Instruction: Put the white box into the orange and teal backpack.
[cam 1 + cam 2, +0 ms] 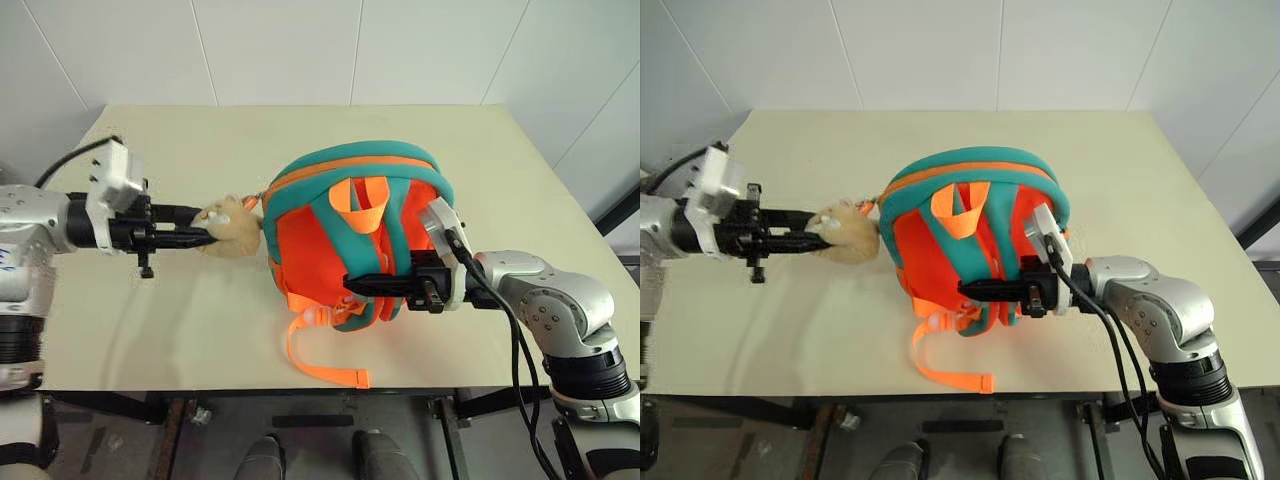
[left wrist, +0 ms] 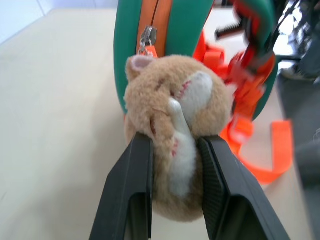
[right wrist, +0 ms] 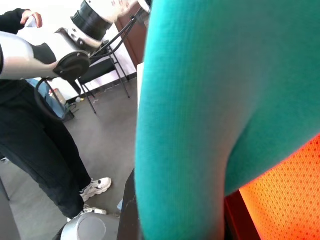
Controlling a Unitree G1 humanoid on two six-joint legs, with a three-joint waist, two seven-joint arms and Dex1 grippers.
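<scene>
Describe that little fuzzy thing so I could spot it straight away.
On the beige table lies an orange and teal backpack. Off the side toward the left hand hangs a plush toy, pinched by that hand. It is the one soft, tan, furry thing there.

Left arm reaches in level from the left side, and the left gripper (image 2: pixel 172 165) has its two black fingers (image 2: pixel 131 185) pinched in on something soft. Right arm comes in from the right, bent at the elbow, right gripper (image 1: pixel 362 283) pointing left, fingers clamped tight.
</scene>
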